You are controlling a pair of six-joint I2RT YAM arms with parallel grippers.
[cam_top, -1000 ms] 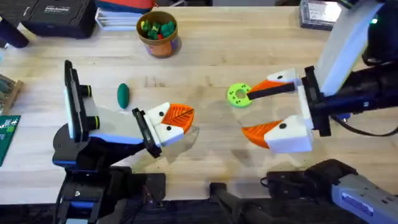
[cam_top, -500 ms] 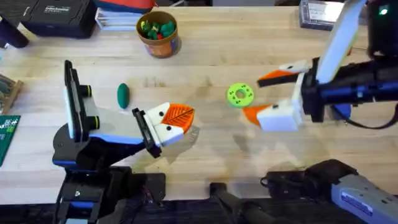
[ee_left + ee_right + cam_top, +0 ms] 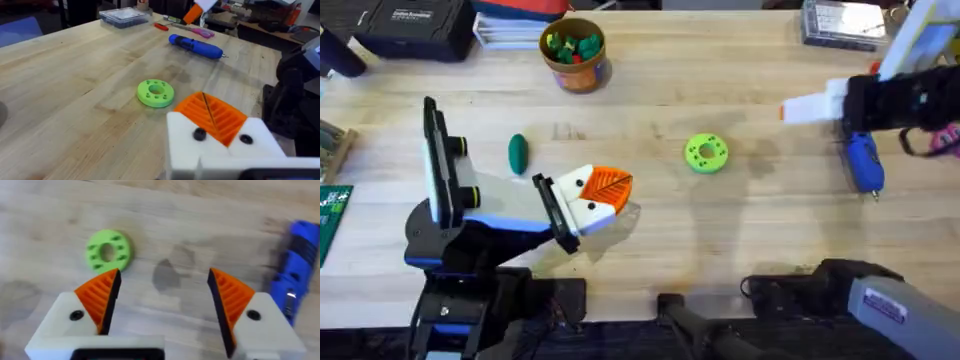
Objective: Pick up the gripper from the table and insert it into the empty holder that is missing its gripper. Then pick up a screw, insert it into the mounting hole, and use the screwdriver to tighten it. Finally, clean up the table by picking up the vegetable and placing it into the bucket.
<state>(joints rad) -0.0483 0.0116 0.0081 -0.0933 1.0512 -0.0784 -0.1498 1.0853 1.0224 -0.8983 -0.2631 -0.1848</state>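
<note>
At right edge, right gripper (image 3: 162, 300) spread wide, empty, partly cut off; left gripper (image 3: 588, 203) state unclear; bucket (image 3: 574, 54) holds small toys.

Three camera views of one pale wooden table (image 3: 650, 90).
The overhead view looks down and forward from above. The left wrist view skims low across the table; the right wrist view looks steeply down, close. All share the bright-green round disc with holes (image 3: 706, 153) (image 3: 155, 93) (image 3: 108, 250).

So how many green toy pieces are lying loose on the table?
2: the dark-green oval vegetable toward the left, and a bright-green disc mid-table. The bucket at the back holds more green bits, some maybe hidden.
</note>
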